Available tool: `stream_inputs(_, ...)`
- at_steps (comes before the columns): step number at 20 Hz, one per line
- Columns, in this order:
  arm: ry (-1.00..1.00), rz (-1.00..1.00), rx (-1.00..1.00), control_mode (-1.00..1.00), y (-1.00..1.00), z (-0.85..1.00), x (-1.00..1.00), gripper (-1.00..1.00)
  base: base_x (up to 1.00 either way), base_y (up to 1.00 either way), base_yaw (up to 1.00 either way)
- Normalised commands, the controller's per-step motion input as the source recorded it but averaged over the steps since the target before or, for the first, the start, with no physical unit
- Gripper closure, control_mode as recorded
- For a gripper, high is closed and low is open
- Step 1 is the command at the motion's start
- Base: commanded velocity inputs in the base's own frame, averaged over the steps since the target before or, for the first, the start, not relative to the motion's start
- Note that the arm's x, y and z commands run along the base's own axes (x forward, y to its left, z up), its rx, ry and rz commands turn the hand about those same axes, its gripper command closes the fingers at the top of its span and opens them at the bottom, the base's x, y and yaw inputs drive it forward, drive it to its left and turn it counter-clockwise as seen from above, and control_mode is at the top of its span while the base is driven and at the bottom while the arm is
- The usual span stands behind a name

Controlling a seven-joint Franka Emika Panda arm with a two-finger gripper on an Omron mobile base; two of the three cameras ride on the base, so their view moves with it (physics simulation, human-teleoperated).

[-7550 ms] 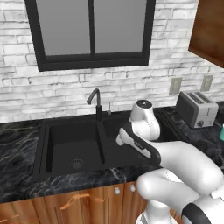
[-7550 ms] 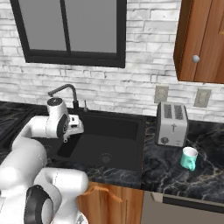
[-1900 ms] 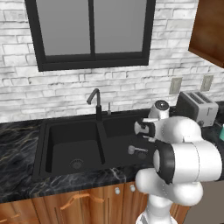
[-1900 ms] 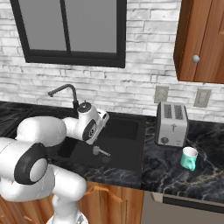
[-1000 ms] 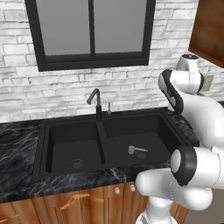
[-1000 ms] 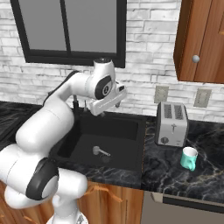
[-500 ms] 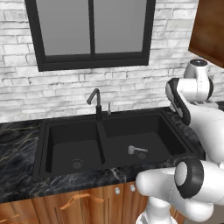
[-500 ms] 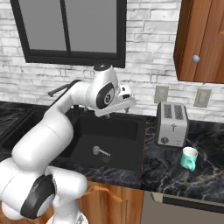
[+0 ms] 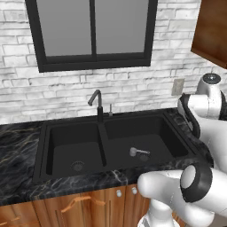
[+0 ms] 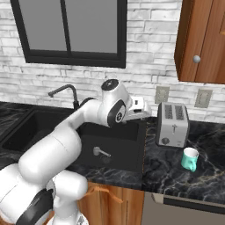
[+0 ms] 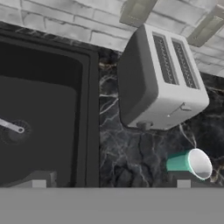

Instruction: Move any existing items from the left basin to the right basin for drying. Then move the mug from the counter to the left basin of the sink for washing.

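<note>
From the left base view, the black double sink [image 9: 111, 146] sits sunk into the dark veined surface [image 9: 17, 177] under the window. The small silver utensil [image 9: 135, 152] lies on the floor of the wider right basin [image 9: 166, 137], right by its drain. The narrower left basin [image 9: 66, 142] holds nothing but its round drain. The angular faucet [image 9: 96, 104] stands behind the divider.

From the right base view, the arm reaches over the sink's right edge, its hand [image 10: 139, 108] held above the rim beside the toaster [image 10: 172, 124]. The fingers stand spread wide with nothing between them. The teal mug [image 10: 190, 159] stands upright on the surface in front of the toaster and a little to its right, well apart from the hand. The utensil [image 10: 100, 152] rests in the right basin below the arm.

In the hand view, the toaster [image 11: 159, 78] stands on the surface between the sink wall [image 11: 89, 118] and the mug [image 11: 189, 164], whose pale mouth faces the camera. The utensil's thin handle [image 11: 11, 127] shows over the drain at the left edge.
</note>
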Motion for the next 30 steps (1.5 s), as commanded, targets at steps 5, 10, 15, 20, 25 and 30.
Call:
stream_inputs(5, 0.01, -0.05, 0.04, -1.0, -0.85, -0.01, 0.0, -1.0, 0.0, 0.0, 0.0)
stream_inputs(10, 0.0, -0.01, 0.06, -1.0, -0.96, -0.12, 0.0, -1.0, 0.0, 0.0, 0.0)
stream_inputs(15, 0.0, 0.0, 0.02, -1.0, -0.83, -0.19, -0.02, -1.0, 0.0, 0.0, 0.0)
stream_inputs(20, 0.0, 0.0, 0.0, -1.0, -0.64, -0.28, -0.14, -1.0, 0.0, 0.0, 0.0)
stream_inputs(25, 0.0, 0.0, -0.01, -1.0, -0.53, -0.45, 0.0, -1.0, 0.0, 0.0, 0.0)
stream_inputs(30, 0.0, 0.0, -0.04, -1.0, -0.3, -0.45, 0.0, -1.0, 0.0, 0.0, 0.0)
